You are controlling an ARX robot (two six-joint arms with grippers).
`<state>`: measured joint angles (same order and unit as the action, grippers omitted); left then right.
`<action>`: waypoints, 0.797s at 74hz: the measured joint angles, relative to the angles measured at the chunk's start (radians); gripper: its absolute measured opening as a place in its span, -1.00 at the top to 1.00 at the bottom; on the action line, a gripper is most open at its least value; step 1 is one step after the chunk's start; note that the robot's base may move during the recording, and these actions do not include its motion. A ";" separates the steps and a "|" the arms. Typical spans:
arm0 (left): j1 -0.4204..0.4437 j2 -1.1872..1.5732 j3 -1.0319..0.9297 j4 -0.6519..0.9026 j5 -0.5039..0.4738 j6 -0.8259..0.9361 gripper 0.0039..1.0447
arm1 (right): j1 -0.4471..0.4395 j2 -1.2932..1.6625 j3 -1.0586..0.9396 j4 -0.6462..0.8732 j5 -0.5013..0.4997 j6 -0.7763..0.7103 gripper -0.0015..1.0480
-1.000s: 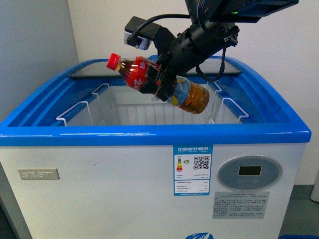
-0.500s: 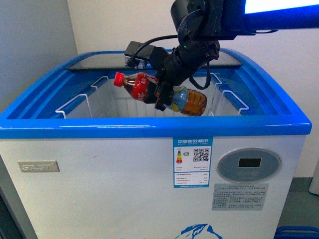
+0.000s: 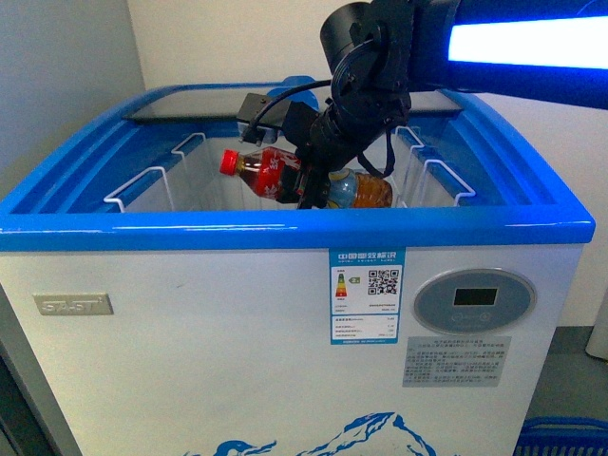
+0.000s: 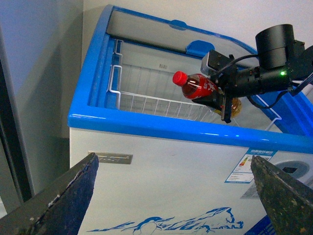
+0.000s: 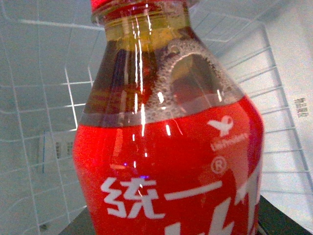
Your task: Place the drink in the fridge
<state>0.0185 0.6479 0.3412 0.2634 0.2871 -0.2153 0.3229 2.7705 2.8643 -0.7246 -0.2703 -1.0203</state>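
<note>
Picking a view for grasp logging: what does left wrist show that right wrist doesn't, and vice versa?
Left wrist only: the white chest cooler with bright blue rim, its white wire baskets, the right gripper clamped mid-bottle, and the left gripper's own dark fingers spread apart.

Right wrist only: close detail of the bottle's red label with white characters and bubbles in the dark liquid.

Both: the small clear plastic bottle with red cap over the basket wires.

Drink (image 3: 275, 174) — red cap, red label with white characters, amber-brown liquid. Fridge (image 3: 285, 332) — white body, blue rim, blue mountain decal.
</note>
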 joint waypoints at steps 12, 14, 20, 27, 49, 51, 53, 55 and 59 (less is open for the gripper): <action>0.000 0.000 0.000 0.000 0.000 0.000 -0.85 | 0.002 -0.010 -0.127 0.109 0.017 -0.006 0.20; 0.000 0.000 0.000 0.000 0.000 0.000 -0.85 | 0.003 -0.010 -0.143 0.117 0.020 -0.009 0.20; 0.000 0.000 0.000 0.000 0.000 0.000 -0.85 | 0.005 -0.010 -0.191 0.152 0.029 -0.017 0.20; 0.000 0.000 0.000 0.000 0.000 0.000 -0.85 | 0.006 -0.010 -0.222 0.182 0.037 -0.021 0.20; 0.000 0.000 0.000 0.000 0.000 0.000 -0.85 | 0.012 -0.010 -0.246 0.222 0.066 -0.045 0.20; 0.000 0.000 0.000 0.000 0.000 0.000 -0.85 | 0.013 -0.010 -0.261 0.237 0.070 -0.046 0.20; 0.000 0.000 0.000 0.000 0.000 0.000 -0.85 | 0.013 -0.010 -0.277 0.246 0.070 -0.050 0.18; 0.000 0.000 0.000 0.000 0.000 0.000 -0.85 | 0.013 -0.010 -0.289 0.253 0.072 -0.050 0.01; 0.000 0.000 0.000 0.000 0.000 0.000 -0.85 | 0.014 -0.010 -0.298 0.258 0.071 -0.051 -0.26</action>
<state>0.0185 0.6479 0.3412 0.2634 0.2871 -0.2153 0.3370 2.7609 2.5660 -0.4664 -0.1997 -1.0718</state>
